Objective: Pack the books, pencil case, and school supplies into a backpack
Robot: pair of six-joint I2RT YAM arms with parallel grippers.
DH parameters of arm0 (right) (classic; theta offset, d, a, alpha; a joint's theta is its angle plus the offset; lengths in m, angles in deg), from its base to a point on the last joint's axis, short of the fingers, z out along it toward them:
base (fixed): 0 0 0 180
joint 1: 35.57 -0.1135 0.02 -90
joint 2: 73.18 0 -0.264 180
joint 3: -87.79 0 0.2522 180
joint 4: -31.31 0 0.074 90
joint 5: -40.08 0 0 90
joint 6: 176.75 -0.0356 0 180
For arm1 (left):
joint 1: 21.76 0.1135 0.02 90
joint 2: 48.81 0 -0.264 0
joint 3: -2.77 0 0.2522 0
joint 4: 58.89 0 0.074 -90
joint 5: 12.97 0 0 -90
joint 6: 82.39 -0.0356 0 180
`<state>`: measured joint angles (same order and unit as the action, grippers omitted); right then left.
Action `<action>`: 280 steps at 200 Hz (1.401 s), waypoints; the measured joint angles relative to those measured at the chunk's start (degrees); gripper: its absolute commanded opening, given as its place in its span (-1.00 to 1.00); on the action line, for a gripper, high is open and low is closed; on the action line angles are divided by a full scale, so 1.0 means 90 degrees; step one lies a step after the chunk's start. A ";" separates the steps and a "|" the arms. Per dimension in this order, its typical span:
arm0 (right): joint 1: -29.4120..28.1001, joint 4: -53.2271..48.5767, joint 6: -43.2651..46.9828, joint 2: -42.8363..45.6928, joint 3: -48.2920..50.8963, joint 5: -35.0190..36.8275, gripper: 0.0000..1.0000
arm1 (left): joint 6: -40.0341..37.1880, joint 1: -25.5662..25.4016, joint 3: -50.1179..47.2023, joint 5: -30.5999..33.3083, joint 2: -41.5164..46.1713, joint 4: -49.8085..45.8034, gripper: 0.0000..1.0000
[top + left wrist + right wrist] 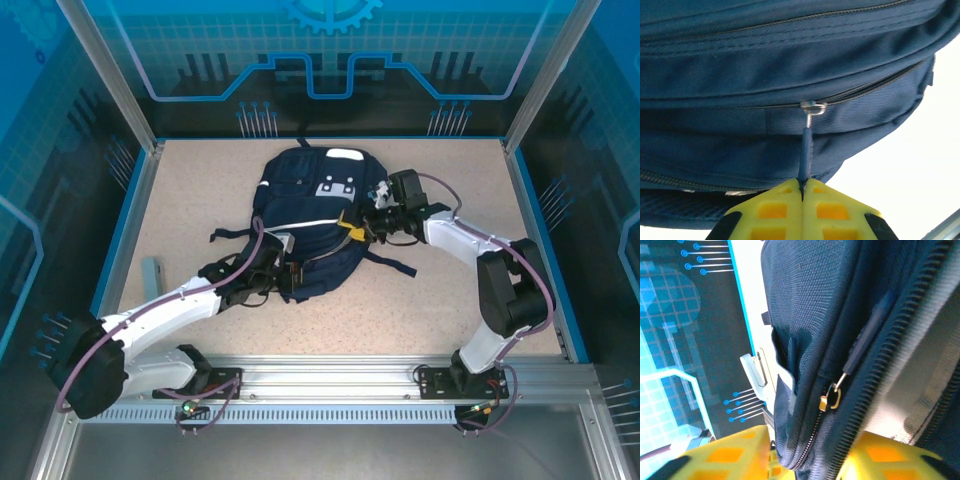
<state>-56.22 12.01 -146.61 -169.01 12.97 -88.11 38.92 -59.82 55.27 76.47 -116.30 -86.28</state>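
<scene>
With my left claw point(802, 189) pinching the zipper pull point(806, 150) just ahead, I'd tug straight along the backpack point(740, 75) track; my right claw point(810, 442) seems spread.

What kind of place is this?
Probably a robot lab's test booth: a left arm and a right arm bolted to a metal rail, a speckled table, and see-through blue walls around it.

Backpack point(790, 75) cropped at edges in both wrist cams; contents unseen.
</scene>
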 measured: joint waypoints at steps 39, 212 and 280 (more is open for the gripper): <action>-0.0350 0.0702 -0.0406 0.0002 0.0491 0.0151 0.05 | -0.0192 -0.0002 0.0000 -0.0384 -0.0019 0.0503 -1.00; -0.0993 0.1392 -0.1260 0.0002 0.0869 0.0719 -0.57 | 0.0814 0.0087 0.0005 0.0483 -0.0153 0.0029 0.13; -0.0993 0.1389 -0.1260 0.0002 0.0869 0.0719 -0.63 | 0.1430 0.0172 0.0194 0.0359 -0.0937 0.0308 -0.30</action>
<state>-65.16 24.51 -157.95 -168.99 20.80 -81.64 51.80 -58.27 57.02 79.71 -124.73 -83.50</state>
